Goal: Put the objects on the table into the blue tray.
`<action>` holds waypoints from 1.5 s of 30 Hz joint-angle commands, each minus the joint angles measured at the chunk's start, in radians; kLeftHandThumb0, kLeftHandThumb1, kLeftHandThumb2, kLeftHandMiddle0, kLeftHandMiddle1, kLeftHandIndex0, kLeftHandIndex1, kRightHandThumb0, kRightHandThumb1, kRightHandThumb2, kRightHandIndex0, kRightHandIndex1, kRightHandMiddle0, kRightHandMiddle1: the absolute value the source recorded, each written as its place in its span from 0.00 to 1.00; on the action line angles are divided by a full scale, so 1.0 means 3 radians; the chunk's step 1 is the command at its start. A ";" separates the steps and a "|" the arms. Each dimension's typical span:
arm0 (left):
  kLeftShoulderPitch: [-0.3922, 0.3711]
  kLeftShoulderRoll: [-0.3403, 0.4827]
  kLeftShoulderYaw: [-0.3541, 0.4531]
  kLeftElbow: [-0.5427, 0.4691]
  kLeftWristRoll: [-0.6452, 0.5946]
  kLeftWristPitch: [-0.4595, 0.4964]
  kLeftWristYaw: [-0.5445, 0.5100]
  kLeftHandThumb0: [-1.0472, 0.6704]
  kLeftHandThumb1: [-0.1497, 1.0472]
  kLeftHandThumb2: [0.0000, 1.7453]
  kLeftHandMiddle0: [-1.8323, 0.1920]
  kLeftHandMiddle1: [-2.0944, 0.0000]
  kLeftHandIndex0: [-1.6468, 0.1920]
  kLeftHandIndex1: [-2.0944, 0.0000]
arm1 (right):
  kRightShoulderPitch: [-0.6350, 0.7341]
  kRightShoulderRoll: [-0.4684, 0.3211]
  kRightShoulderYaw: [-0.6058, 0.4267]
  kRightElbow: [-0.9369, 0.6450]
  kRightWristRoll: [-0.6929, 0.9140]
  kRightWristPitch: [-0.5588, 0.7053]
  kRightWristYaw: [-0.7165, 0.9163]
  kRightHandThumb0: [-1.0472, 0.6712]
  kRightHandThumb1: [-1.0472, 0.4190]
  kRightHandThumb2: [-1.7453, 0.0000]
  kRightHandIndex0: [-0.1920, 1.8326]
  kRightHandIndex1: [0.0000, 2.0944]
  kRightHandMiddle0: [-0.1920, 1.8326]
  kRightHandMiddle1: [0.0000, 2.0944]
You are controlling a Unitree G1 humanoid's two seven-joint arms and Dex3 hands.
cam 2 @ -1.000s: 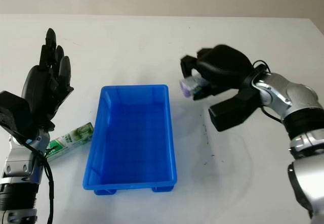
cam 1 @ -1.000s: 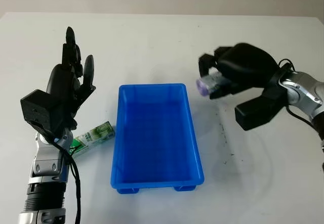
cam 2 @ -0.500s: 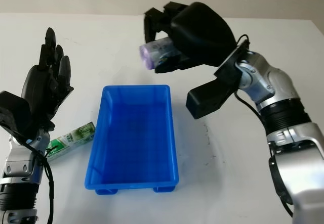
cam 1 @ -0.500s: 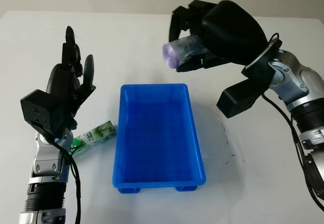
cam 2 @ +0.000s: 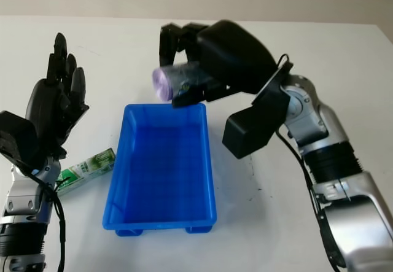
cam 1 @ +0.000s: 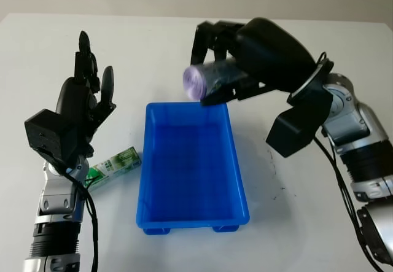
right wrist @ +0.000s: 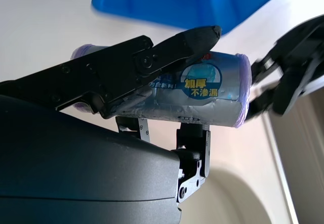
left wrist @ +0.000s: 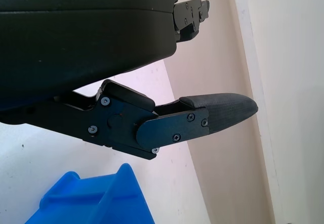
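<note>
above the far rim of the blue tray [cam 1: 191,166], the right robot hand [cam 1: 245,57] is gripping a silvery roll [cam 1: 209,81] with a purple end, its fingers curled tight around it. wide bare white surface [cam 1: 319,223] is lying open on the tray's right. left of the tray, a green packet [cam 1: 113,164] is lying flat, just beside the raised, open left robot hand [cam 1: 77,109].

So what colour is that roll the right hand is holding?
The roll is silvery with purple ends and a blue label, clearest in the right wrist view.
</note>
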 commanded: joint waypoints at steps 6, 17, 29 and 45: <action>-0.0024 0.0042 0.0008 -0.0074 -0.0010 0.0049 -0.0009 0.15 1.00 0.37 1.00 1.00 1.00 1.00 | 0.0201 0.0073 0.0002 -0.0222 0.0199 0.0133 0.0400 0.38 0.00 0.89 0.70 1.00 0.59 1.00; -0.0038 0.0027 -0.0002 -0.0053 -0.0002 0.0027 -0.0006 0.15 1.00 0.37 1.00 1.00 1.00 1.00 | 0.0247 0.0119 0.0034 -0.0205 0.0631 0.0390 0.1151 0.31 0.00 0.93 0.57 1.00 0.49 1.00; -0.0024 0.0022 -0.0020 -0.0051 0.0041 0.0007 0.0009 0.15 1.00 0.37 1.00 1.00 1.00 1.00 | 0.0246 0.0211 0.0011 -0.0068 0.0851 0.0334 0.1486 0.27 0.03 0.97 0.21 0.82 0.17 0.82; -0.0018 0.0004 -0.0024 -0.0065 0.0020 0.0024 0.0008 0.14 1.00 0.36 1.00 1.00 1.00 1.00 | 0.0258 0.0130 0.0052 -0.0158 0.0723 0.0350 0.1748 0.16 0.00 0.91 0.08 0.03 0.09 0.09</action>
